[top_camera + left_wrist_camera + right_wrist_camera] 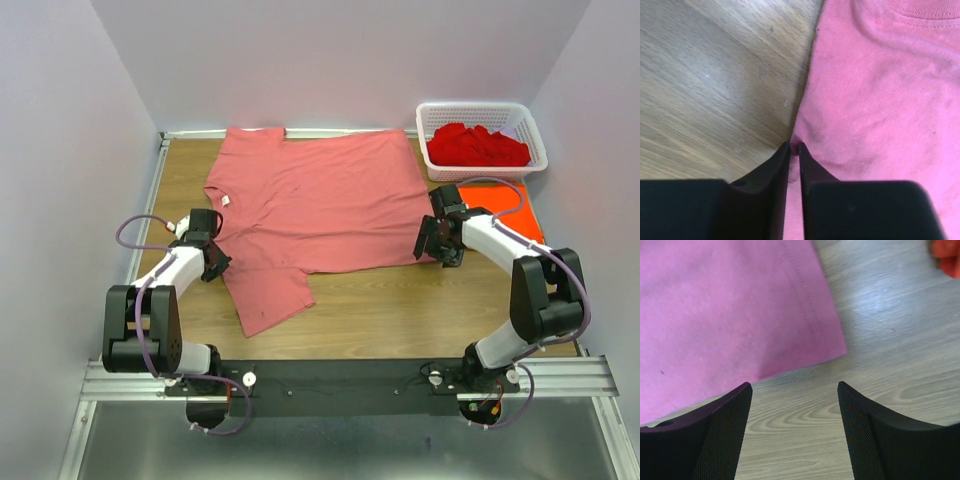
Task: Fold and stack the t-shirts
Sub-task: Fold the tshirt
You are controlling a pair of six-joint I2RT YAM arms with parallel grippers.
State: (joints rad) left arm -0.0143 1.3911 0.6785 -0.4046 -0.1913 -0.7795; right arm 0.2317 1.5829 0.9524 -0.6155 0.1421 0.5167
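Pink t-shirt (880, 100) edge meets the closed left tool (792, 146) tips.

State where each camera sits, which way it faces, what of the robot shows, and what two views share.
Top external: above and behind the arms, looking down on the table; both arms, left gripper and right gripper show.
Left wrist: on the left arm, facing down at the pink t-shirt edge; its closed fingers show.
Right wrist: on the right arm, facing down at that shirt's corner; its open fingers show.
Shared: both wrist views see the pink t-shirt.
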